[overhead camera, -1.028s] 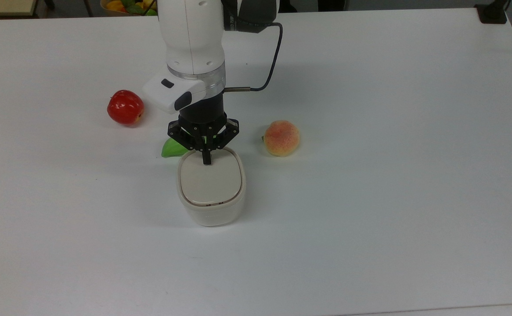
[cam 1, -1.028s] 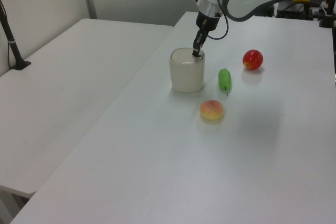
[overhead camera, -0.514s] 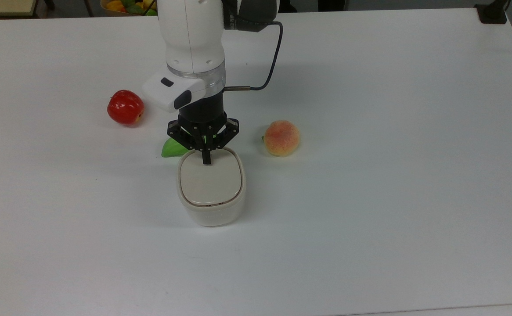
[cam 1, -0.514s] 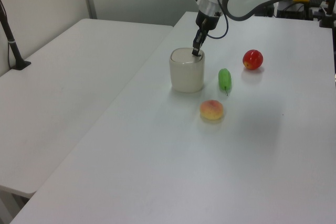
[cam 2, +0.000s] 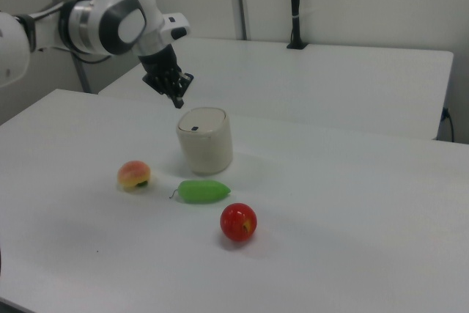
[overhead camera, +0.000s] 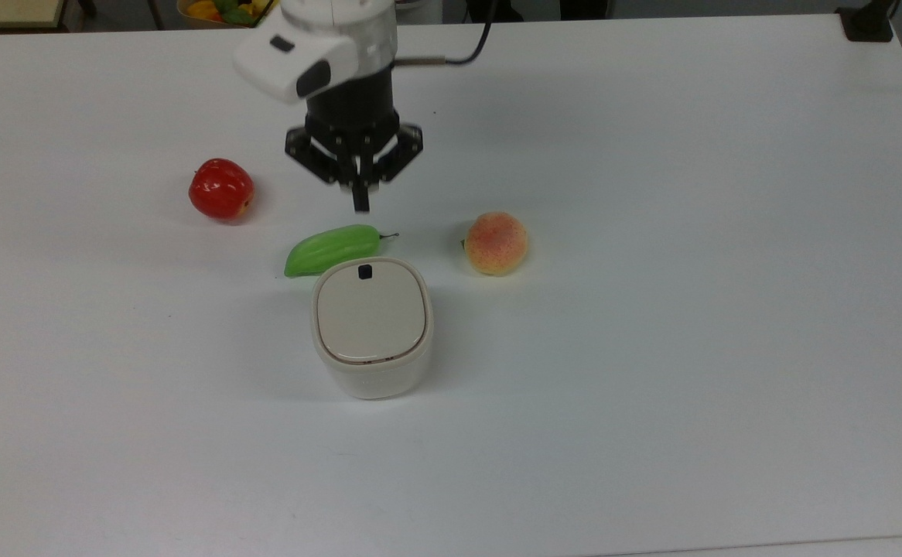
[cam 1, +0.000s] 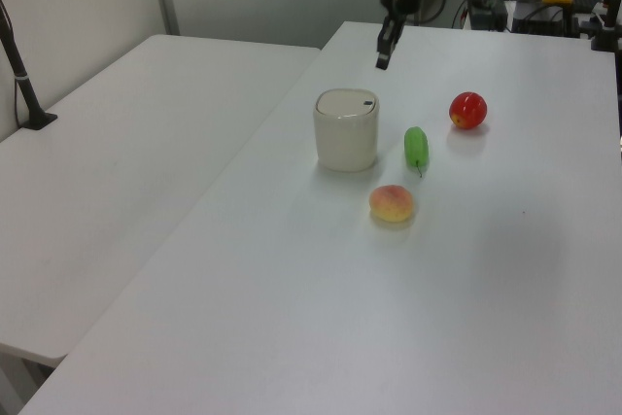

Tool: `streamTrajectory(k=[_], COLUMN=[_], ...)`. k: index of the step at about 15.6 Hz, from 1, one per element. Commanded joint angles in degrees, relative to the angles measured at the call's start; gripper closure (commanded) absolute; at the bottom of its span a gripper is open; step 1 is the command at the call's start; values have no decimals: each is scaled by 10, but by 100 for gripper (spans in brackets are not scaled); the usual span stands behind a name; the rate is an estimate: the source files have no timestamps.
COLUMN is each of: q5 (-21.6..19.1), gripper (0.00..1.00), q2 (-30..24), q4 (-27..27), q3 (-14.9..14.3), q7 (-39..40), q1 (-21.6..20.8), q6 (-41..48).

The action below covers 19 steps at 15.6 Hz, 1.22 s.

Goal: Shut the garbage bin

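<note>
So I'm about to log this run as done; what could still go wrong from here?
The beige lid of the cream-white plastic garbage bin looks flat, but whether its black latch caught can't be seen; it might pop open. The shut gripper hangs above the green vegetable, so dropping there could knock it.

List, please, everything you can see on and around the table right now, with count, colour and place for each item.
garbage bin: one, cream-white with beige lid down, near the table's middle.
green vegetable: one, green, lying just beyond the bin toward the top view's upper left.
peach: one, orange-pink, to the top view's right of the bin.
apple: one, red, toward the top view's left.
table: one, white.
fruit basket: one, at the top view's upper edge, holding yellow and green items.
claw: one, black, shut, raised above the table beyond the bin.
</note>
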<state>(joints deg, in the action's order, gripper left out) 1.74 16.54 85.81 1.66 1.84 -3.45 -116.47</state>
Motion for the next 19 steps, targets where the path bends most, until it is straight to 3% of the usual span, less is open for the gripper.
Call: streamTrajectory(k=[1, 4, 10, 13, 15, 16, 19], q5=[11, 25, 28, 28, 29, 30, 34], gripper=[100, 100, 97, 59, 14, 0, 0], q2=[-55, -89, -146, -149, -151, -153, -158], q4=[19, 23, 51, 50, 51, 51, 51], q3=[-3, -2, -2, -3, -3, -3, -3], q7=[6, 4, 4, 4, 10, 10, 11], q1=[-7, -8, -3, 1, 5, 9, 17], q6=[108, 192, 241, 251, 252, 251, 251])
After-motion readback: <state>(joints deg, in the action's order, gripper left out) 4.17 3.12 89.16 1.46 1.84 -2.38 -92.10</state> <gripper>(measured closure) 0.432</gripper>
